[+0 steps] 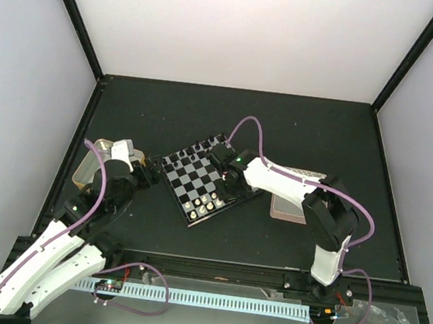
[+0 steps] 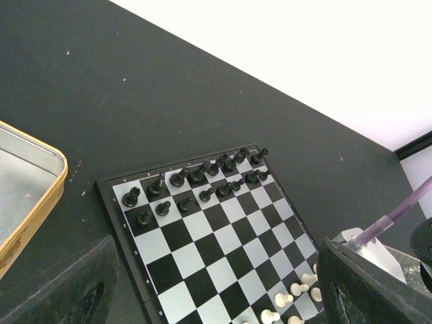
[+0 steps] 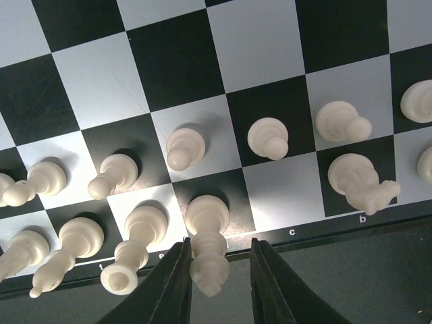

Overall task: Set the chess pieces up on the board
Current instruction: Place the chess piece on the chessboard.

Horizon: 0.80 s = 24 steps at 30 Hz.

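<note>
Jaws of the right gripper [image 3: 221,241] slightly parted around a white piece [image 3: 206,260] at the near edge of the board [image 1: 191,176] (black chessmen [image 2: 196,177] on the far side); left gripper [image 2: 216,246] wide open, empty, at left

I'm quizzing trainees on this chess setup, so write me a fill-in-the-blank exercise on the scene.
1. The chess piece between the right claw fingers is ____ in colour.
2. On the board, the black pieces stand in ____ rows.
3. In the left wrist view, the tin lies to the ____ of the board.
4. The left claw holds nothing and is ____.

Missing words: white; two; left; open.
</note>
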Tool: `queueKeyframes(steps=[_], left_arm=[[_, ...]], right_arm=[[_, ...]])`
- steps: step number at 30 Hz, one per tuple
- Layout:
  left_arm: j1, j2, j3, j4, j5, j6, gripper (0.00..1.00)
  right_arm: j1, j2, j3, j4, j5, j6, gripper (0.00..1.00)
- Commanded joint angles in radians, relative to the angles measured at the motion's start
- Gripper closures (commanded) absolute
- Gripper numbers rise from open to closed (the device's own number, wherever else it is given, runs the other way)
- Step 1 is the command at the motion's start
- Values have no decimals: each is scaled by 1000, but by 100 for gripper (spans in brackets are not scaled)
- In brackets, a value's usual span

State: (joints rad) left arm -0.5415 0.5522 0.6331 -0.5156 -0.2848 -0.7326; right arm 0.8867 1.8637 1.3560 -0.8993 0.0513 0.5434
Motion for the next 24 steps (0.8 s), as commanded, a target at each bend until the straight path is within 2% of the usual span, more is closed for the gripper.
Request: queueKeyframes(steps=[1, 6, 15, 20, 24], left_arm=[[13, 7, -1, 9, 18, 14, 18], [15, 6, 2, 11, 21, 14, 18], [18, 13, 14, 13, 29, 17, 18], [20, 9, 23, 9, 32, 22, 18], [20, 6, 28, 33, 74, 57, 18]], right_arm=[[7, 11, 16, -3, 24, -5, 74], [9, 0, 18, -1, 37, 1, 75], [7, -98, 12, 20, 15, 9, 69], [-5, -197, -26, 35, 115, 53, 69], [-82, -312, -114, 59, 228, 97, 69]])
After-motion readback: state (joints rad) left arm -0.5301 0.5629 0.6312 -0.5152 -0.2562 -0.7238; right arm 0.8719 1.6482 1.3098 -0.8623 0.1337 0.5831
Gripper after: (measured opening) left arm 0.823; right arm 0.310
